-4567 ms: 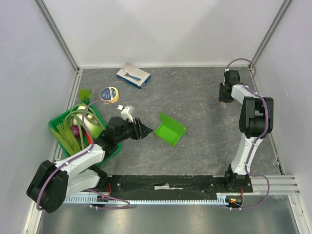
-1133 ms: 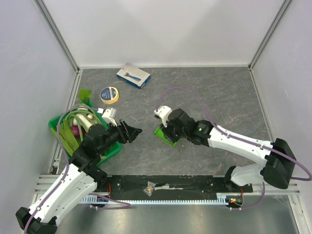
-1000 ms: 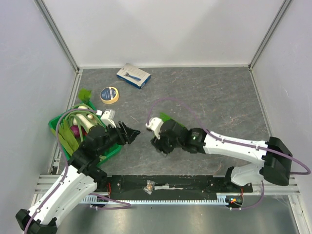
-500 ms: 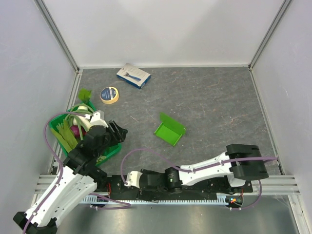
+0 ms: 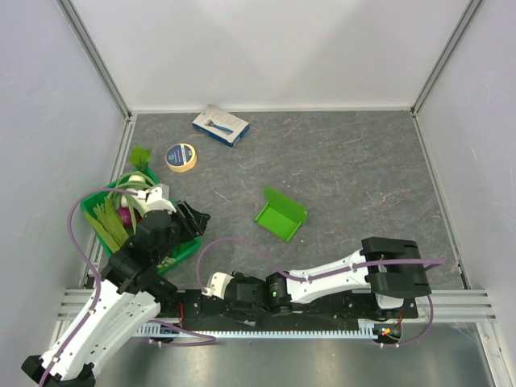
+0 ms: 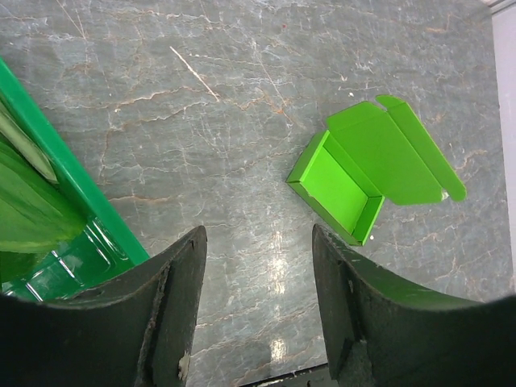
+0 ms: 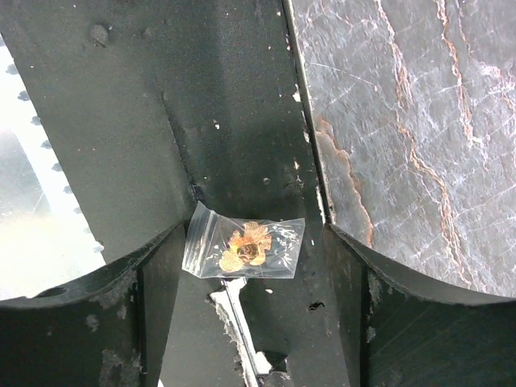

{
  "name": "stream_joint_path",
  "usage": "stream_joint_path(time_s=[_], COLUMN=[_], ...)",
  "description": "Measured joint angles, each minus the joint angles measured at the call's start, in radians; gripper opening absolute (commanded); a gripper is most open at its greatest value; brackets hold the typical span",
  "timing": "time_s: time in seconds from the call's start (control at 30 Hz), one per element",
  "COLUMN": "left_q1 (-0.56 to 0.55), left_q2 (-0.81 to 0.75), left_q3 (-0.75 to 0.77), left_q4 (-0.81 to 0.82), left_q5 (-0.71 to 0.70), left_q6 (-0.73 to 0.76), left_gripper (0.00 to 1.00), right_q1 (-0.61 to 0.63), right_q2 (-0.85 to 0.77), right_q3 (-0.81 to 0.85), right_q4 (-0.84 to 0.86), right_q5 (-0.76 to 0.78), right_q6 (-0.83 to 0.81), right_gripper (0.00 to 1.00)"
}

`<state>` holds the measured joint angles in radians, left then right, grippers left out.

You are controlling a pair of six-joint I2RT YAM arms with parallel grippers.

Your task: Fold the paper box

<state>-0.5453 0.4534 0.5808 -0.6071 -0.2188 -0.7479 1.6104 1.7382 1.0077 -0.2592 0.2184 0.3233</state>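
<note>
- Progress on the paper box (image 5: 280, 214) looks partial. Its tray is formed, with low walls standing around a flat floor.
- The lid (image 6: 387, 149) lies open off the tray's far wall, with its side tabs unfolded. By my reading, what is left is swinging it down over the tray and tucking the tabs in.
- The box sits upright on the counter (image 5: 363, 177), to the right of the green crate (image 5: 95, 198) and apart from it. Nothing touches it.
- The left hand (image 5: 193, 218) hovers by the crate's right rim. Its fingers are spread with nothing between them, and its own camera looks down on bare counter between crate and box.
- The right hand (image 5: 218, 284) is low at the near edge, nearer than the crate and to its right, over the black mounting strip (image 7: 234, 121).
- Its fingers stand wide apart on either side of a small clear bag (image 7: 244, 248) with something orange inside. It grips nothing, and I cannot tell whether it touches the bag.
- Neither hand is at the box, so no fold appears under way.
</note>
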Motion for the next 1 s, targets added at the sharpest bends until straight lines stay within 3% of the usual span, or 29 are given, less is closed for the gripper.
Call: stream_joint_path(time_s=[0.57,1.0], left_q1=[0.000,0.000], left_q2=[0.003,0.013], left_q3=[0.000,0.000], left_q4=[0.002,0.003], left_q5=[0.022,0.021], left_q6=[0.000,0.001], left_gripper=[0.61,0.62], right_q1=[-0.023,-0.120], right_q2=[0.000,-0.085], right_q3=[-0.003,-0.003], right_q4=[0.000,-0.004], right_q5=[-0.012,0.124], right_q6=[0.025,0.010], right_gripper=[0.26,0.07])
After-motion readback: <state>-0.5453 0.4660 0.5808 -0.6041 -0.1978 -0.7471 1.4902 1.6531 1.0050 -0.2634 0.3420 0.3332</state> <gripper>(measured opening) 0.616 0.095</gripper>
